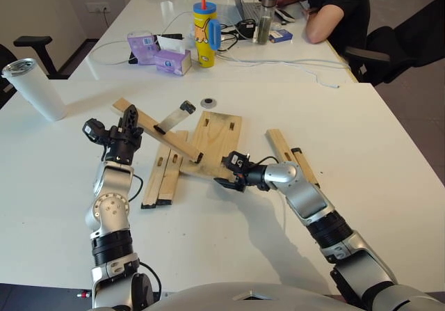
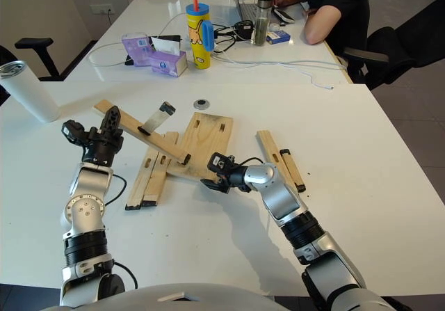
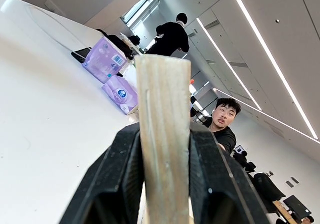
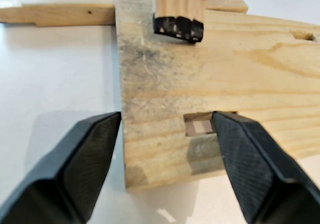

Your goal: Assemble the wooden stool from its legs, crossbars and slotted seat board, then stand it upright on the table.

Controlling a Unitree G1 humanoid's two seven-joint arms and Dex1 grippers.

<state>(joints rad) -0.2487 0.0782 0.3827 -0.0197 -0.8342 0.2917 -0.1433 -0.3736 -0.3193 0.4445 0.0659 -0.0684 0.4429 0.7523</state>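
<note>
White table (image 1: 389, 158) is carrying everything: tumbler (image 1: 35, 88) standing far left, left tool (image 1: 128, 125) pinching a stool leg (image 1: 163, 136) slanting over the flat slats (image 1: 163, 172), seat board (image 1: 219, 133) lying flat at centre, right tool (image 1: 229, 173) sitting spread around its near corner. Tissue packs (image 1: 156, 53) and yellow cup (image 1: 204, 36) are standing behind.

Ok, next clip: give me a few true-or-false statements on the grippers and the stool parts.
1. The left gripper is shut on a wooden leg. True.
2. The right gripper holds a crossbar. False: it is open, with its fingers on either side of the seat board's corner.
3. The stool stands upright. False: its parts lie loose on the table.
4. The held leg's black-tipped end rests on the seat board. True.
</note>
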